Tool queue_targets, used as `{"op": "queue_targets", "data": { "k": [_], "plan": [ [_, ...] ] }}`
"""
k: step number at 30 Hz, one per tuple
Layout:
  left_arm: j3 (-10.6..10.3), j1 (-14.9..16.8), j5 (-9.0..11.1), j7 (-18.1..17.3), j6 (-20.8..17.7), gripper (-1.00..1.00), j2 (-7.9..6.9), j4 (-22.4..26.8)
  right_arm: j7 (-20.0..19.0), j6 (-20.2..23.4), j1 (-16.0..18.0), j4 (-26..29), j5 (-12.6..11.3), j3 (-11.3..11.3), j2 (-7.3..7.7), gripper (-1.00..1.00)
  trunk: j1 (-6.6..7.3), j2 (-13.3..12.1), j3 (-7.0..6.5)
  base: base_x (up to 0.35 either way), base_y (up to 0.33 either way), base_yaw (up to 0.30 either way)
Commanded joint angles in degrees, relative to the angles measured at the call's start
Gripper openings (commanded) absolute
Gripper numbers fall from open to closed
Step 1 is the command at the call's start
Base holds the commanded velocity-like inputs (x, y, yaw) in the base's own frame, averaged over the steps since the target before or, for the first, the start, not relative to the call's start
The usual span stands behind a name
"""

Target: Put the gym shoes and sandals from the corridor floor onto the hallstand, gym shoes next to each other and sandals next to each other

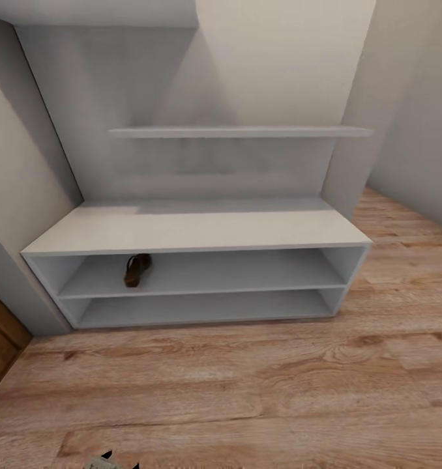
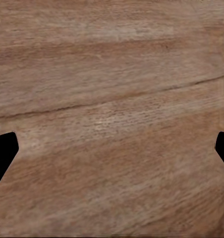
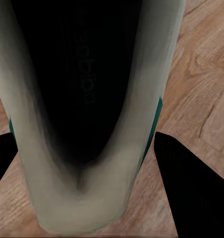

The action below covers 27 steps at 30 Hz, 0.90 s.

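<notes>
One gym shoe between right jaws

One brown sandal lies on the hallstand's upper shelf, left.

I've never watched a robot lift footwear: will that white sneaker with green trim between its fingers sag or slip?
The white sneaker with green trim probably keeps its shape: its collar stands open around a dark hollow. Its smooth pale rim may slide somewhat against the right gripper fingers flanking it. It likely weighs little, being mostly hollow.

Brown wooden panel (perhaps a door) beside grey walls
</notes>
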<state>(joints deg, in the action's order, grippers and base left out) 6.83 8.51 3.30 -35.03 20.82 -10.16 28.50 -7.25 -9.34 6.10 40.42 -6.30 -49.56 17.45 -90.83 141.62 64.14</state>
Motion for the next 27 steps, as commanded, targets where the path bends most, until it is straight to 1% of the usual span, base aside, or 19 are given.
{"op": "queue_targets", "data": {
  "k": [1, 3, 7, 21, 27],
  "plan": [
    [0.74, 0.02, 0.52, -0.54, -0.01, 1.0, 0.01, -0.04, -0.55, -0.15, 0.05, -0.11, -0.65, 0.04, -0.02, -1.0, 0.03, 0.02, 0.04, -0.229, -0.144, 0.0],
    [1.63, 0.02, 0.67, -0.55, 0.13, 1.0, 0.05, -0.03, -0.56, -0.15, 0.05, -0.11, -0.65, 0.21, -0.04, -1.0, 0.03, 0.02, 0.04, -0.247, -0.16, 0.0],
    [2.44, 0.02, 0.74, -0.58, 0.23, 1.0, 0.11, -0.03, -0.57, -0.16, 0.05, -0.09, -0.65, 0.33, -0.05, -1.0, 0.03, 0.02, 0.04, -0.267, -0.178, 0.0],
    [2.88, 0.02, 0.79, -0.65, 0.27, 1.0, 0.14, -0.11, -0.57, -0.16, 0.05, -0.03, -0.64, 0.39, -0.05, -1.0, 0.03, 0.02, 0.04, -0.28, -0.184, 0.0],
    [2.91, 0.03, 0.83, -0.64, 0.27, 1.0, 0.14, -0.11, -0.57, -0.16, 0.05, 0.0, -0.64, 0.41, -0.05, -1.0, 0.03, 0.02, 0.04, -0.3, -0.084, 0.0]
  ]
}}
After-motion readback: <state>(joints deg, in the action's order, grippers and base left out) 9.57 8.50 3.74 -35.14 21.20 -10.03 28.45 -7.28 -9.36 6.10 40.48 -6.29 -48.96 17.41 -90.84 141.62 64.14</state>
